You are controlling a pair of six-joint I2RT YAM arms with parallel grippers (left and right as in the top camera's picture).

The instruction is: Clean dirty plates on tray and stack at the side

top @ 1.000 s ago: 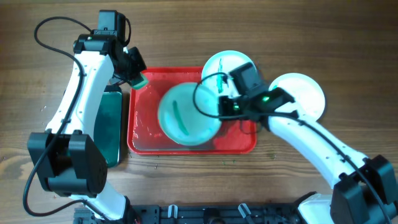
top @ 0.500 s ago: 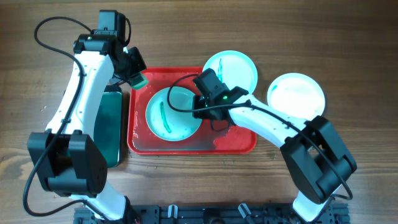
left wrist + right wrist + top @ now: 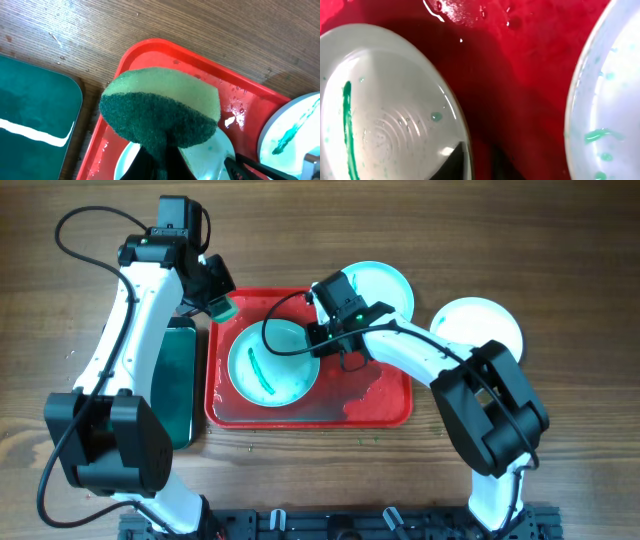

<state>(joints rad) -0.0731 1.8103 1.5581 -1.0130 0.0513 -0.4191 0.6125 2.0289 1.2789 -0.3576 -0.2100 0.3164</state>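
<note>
On the counter (image 3: 560,240) one white plate (image 3: 490,330) lies aside, two are streaked; left hand (image 3: 222,308) clamps sponge (image 3: 160,110), right hand (image 3: 320,345) is closing on streaked plate (image 3: 265,365).

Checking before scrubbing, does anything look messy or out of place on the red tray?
Yes: the plate in the red tray carries a teal streak, and a second streaked plate overlaps the tray's far right corner.
</note>
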